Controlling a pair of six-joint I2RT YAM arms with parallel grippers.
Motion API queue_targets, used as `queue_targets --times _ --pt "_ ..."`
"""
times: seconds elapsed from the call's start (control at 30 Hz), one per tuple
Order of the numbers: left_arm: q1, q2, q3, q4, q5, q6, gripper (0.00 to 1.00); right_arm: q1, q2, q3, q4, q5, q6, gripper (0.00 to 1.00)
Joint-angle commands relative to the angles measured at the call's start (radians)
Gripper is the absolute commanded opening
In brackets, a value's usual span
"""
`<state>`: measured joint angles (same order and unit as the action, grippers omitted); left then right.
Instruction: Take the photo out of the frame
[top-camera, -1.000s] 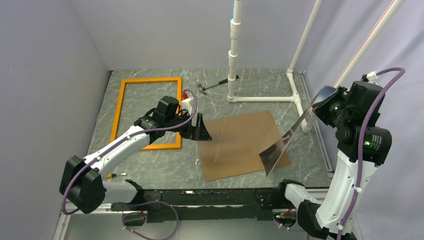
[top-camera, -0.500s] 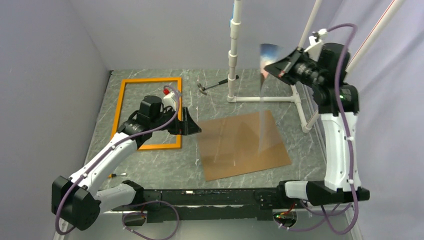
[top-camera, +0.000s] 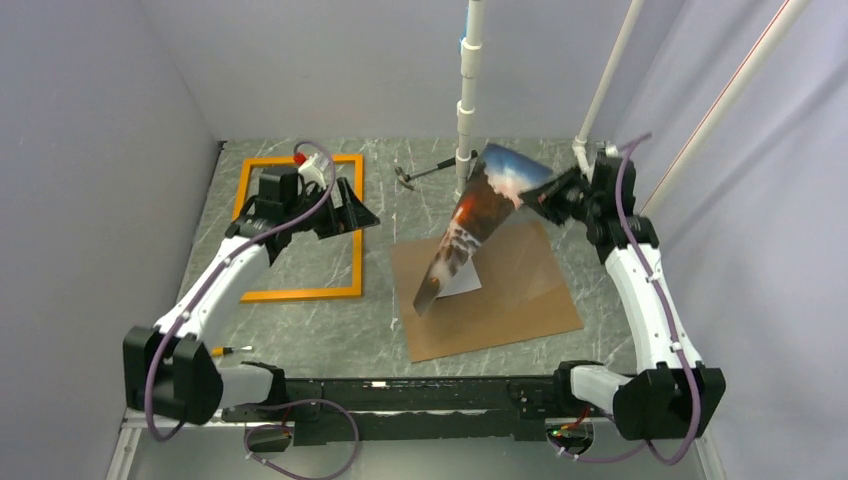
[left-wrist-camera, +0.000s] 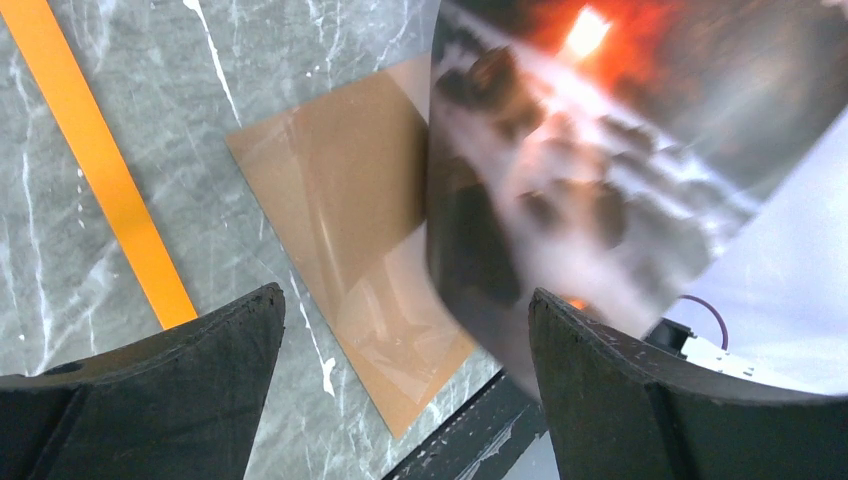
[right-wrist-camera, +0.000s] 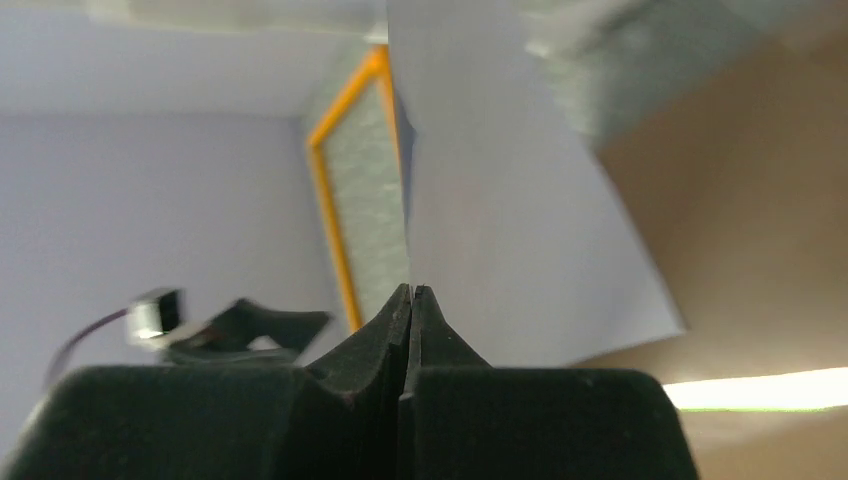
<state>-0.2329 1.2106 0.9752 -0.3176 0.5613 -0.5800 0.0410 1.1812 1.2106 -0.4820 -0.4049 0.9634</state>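
Observation:
The photo (top-camera: 482, 208), dark rocks, white water and an orange glow, hangs tilted in the air above a brown board (top-camera: 520, 300). My right gripper (top-camera: 548, 197) is shut on its upper right corner. In the right wrist view the jaws (right-wrist-camera: 412, 292) pinch the photo's pale back (right-wrist-camera: 500, 200). The orange frame (top-camera: 241, 225) lies flat at the far left, with bare table inside it. My left gripper (top-camera: 358, 212) is open and empty over the frame's right side. In the left wrist view the photo (left-wrist-camera: 560, 180) hangs beyond the open fingers (left-wrist-camera: 150, 380).
The brown board (left-wrist-camera: 340, 200) lies flat mid-table with a glossy clear sheet on it. A small hammer (top-camera: 420, 172) lies at the back beside a white pipe stand (top-camera: 465, 110). A small screwdriver (top-camera: 228, 350) lies near the left arm's base. Walls close in on both sides.
My right arm has swung the photo down and left, so that its picture side now shows. My left arm has drawn back to the far left, over the frame.

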Motion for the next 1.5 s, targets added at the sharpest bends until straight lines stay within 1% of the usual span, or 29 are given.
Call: queue_targets --times 0.0,0.03,0.1,0.17,0.23,0.27,0.4,0.5,0.6,0.67,0.8,0.9,1.0,1.03,1.1,1.2,1.27,1.33,1.4,1.47 --pt "0.003 0.128 0.129 -0.003 0.048 0.076 0.90 -0.114 -0.137 -0.262 0.036 0.055 -0.008 0.00" --pt "0.003 0.151 0.142 -0.001 0.055 0.077 0.90 -0.142 -0.162 -0.300 0.032 0.040 -0.023 0.00" --pt "0.003 0.177 0.149 0.022 0.068 0.064 0.89 -0.174 -0.195 -0.325 0.019 0.013 -0.049 0.00" --pt "0.003 0.187 0.150 0.044 0.070 0.051 0.90 -0.177 -0.193 -0.298 0.022 -0.026 -0.070 0.00" --pt "0.003 0.192 0.160 0.044 0.065 0.044 0.90 -0.163 -0.163 -0.249 0.049 -0.108 -0.071 0.00" --pt "0.003 0.194 0.169 0.040 0.064 0.042 0.90 -0.149 -0.146 -0.220 0.066 -0.153 -0.066 0.00" --pt "0.004 0.170 0.193 0.010 0.048 0.046 0.90 -0.054 -0.091 -0.108 0.106 -0.237 -0.029 0.00" --pt "0.004 0.130 0.197 -0.010 0.018 0.052 0.91 0.071 -0.081 -0.053 0.214 -0.286 0.064 0.00" --pt "0.004 0.106 0.194 -0.022 -0.003 0.058 0.91 0.172 -0.064 0.043 0.272 -0.278 0.124 0.00" --pt "0.004 0.099 0.192 -0.031 -0.011 0.061 0.91 0.217 -0.057 0.104 0.296 -0.263 0.153 0.00" --pt "0.004 0.090 0.176 -0.034 -0.017 0.058 0.91 0.240 -0.054 0.170 0.366 -0.259 0.234 0.00" --pt "0.004 0.084 0.169 -0.029 -0.024 0.054 0.91 0.238 -0.044 0.232 0.314 -0.234 0.207 0.00" --pt "0.004 0.090 0.180 -0.038 -0.026 0.061 0.91 0.215 -0.043 0.262 0.161 -0.153 0.139 0.00" --pt "0.004 0.096 0.187 -0.042 -0.026 0.066 0.91 0.195 -0.050 0.240 0.127 -0.140 0.128 0.00" --pt "0.004 0.104 0.198 -0.042 -0.026 0.079 0.91 0.132 -0.080 0.147 0.080 -0.137 0.130 0.00" --pt "0.004 0.122 0.214 -0.033 -0.019 0.104 0.91 0.022 -0.172 -0.073 0.061 -0.161 0.137 0.00" --pt "0.003 0.137 0.214 0.001 0.007 0.117 0.90 -0.068 -0.231 -0.207 0.038 -0.178 0.081 0.00" --pt "-0.001 0.165 0.216 0.034 0.023 0.131 0.89 -0.149 -0.276 -0.333 -0.008 -0.169 -0.011 0.00" --pt "-0.024 0.203 0.230 0.058 0.018 0.171 0.89 -0.190 -0.305 -0.441 -0.011 -0.150 -0.101 0.00" --pt "-0.064 0.254 0.254 0.071 -0.012 0.229 0.88 -0.219 -0.326 -0.540 0.002 -0.153 -0.155 0.00"
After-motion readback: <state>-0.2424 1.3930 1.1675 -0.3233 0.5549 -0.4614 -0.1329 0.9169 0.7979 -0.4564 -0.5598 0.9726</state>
